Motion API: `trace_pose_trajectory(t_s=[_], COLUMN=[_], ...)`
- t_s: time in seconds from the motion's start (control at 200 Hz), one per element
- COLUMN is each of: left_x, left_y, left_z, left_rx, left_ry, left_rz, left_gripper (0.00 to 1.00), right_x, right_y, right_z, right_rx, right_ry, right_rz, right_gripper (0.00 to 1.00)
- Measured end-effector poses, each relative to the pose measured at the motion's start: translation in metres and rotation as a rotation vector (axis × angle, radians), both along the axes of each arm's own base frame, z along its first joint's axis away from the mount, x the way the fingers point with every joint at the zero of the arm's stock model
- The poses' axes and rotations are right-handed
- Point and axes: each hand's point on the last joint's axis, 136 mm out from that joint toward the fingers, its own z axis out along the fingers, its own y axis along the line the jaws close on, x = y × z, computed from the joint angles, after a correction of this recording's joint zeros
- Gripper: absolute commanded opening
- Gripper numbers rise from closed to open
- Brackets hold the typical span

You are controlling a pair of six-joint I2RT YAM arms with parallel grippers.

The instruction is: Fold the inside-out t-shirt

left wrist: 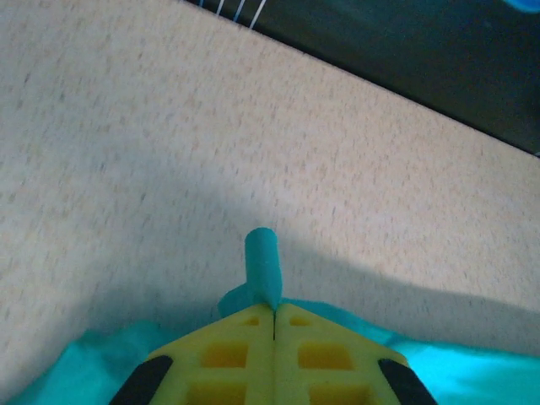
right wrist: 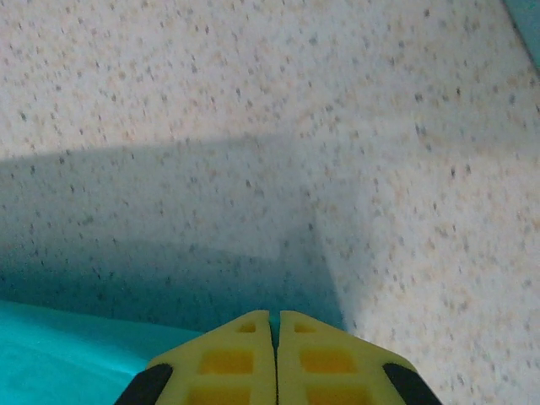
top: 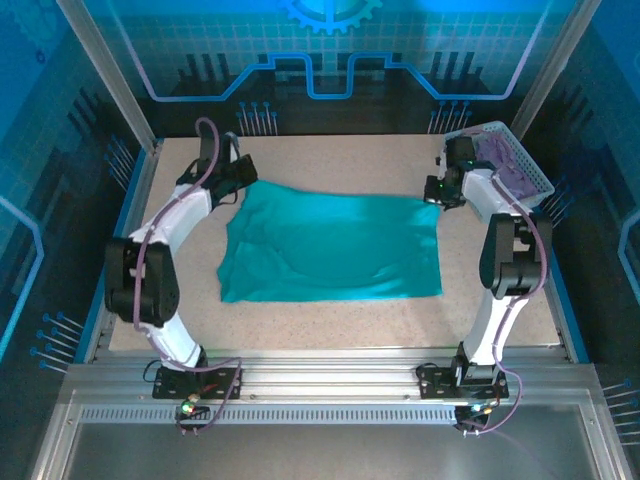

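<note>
The teal-green inside-out t-shirt (top: 335, 248) lies spread as a wide rectangle in the middle of the table. At its far left corner my left gripper (top: 240, 186) is shut on the fabric; in the left wrist view a small nub of teal cloth (left wrist: 263, 268) pokes out past the closed yellow fingertips (left wrist: 245, 337). My right gripper (top: 436, 192) is at the far right corner, shut, with a thin sliver of teal between its yellow fingertips (right wrist: 299, 337) and the shirt's edge (right wrist: 59, 359) below them on the left.
A white mesh basket (top: 530, 165) holding a purple cloth (top: 505, 160) stands at the back right, close behind the right arm. Speckled beige tabletop (top: 330, 330) runs in front of the shirt to the metal rail. A blue wall panel closes the back.
</note>
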Motion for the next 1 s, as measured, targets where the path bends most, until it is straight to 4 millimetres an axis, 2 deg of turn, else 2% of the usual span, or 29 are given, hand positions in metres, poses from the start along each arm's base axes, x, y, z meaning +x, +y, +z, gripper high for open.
trace_pose_trajectory(t_s=[0.13, 0.275, 0.425, 0.555, 0.725, 0.9, 0.97, 1.0], left_x=[-0.039, -0.066, -0.088, -0.104, -0.123, -0.153, -0.167, -0.172], left_y=[0.005, 0.008, 0.012, 0.013, 0.015, 0.015, 0.015, 0.015], left_z=[0.007, 0.015, 0.008, -0.002, -0.027, -0.074, -0.095, -0.102], left_rx=[-0.024, -0.034, -0.028, -0.025, -0.02, -0.033, -0.038, -0.04], left_ry=[-0.012, -0.035, -0.021, 0.006, 0.064, 0.174, 0.222, 0.238], left_rz=[0.021, 0.033, 0.039, 0.039, 0.04, 0.048, 0.048, 0.048], left_gripper=[0.0, 0.0, 0.0, 0.0, 0.0, 0.0, 0.0, 0.04], right_x=[-0.024, -0.046, -0.064, -0.075, -0.086, -0.104, -0.113, -0.115], right_y=[-0.001, -0.003, -0.003, -0.003, -0.003, -0.001, -0.001, -0.001], right_z=[-0.004, -0.018, -0.035, -0.041, -0.045, -0.059, -0.063, -0.063], right_rx=[0.001, 0.0, 0.002, 0.004, 0.009, 0.019, 0.02, 0.02], right_ry=[0.021, 0.061, 0.113, 0.131, 0.137, 0.176, 0.189, 0.189], right_rz=[-0.013, -0.029, -0.033, -0.036, -0.051, -0.076, -0.09, -0.095], right_gripper=[0.06, 0.06, 0.07, 0.07, 0.08, 0.12, 0.18, 0.25])
